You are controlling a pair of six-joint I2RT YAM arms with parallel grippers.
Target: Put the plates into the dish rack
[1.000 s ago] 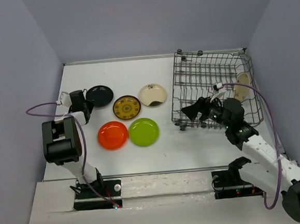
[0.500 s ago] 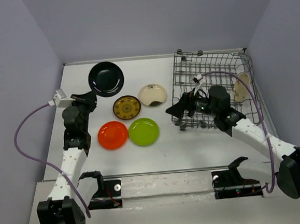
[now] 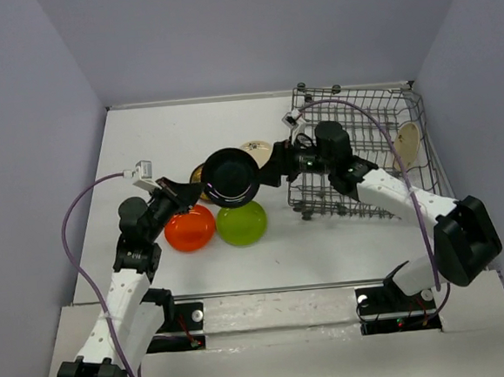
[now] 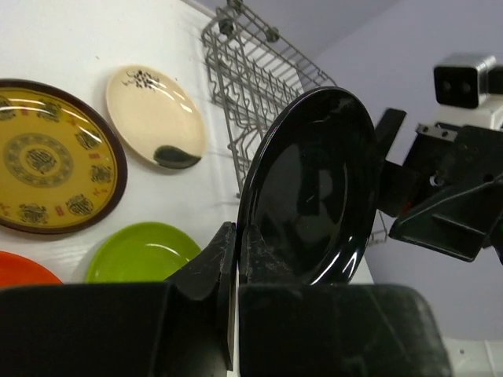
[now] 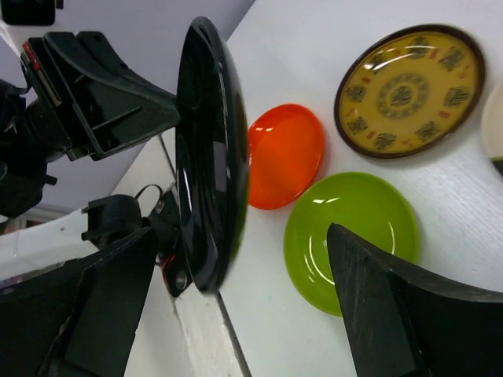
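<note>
My left gripper is shut on the rim of the black plate, which it holds roughly level in the air above the table's middle; its grip and the plate fill the left wrist view. My right gripper stands open at the plate's right side, its fingers spread either side of the black plate without touching it. On the table lie the orange, lime green, brown patterned and cream plates. The dish rack stands at the right.
A cream dish leans inside the rack's right end. The rack's near wire wall is just behind my right arm. Grey walls close the table in at the back and sides.
My left arm lifted the black plate from the far left and carried it to the middle. My right arm swung left from the rack to meet it, its jaws open.
</note>
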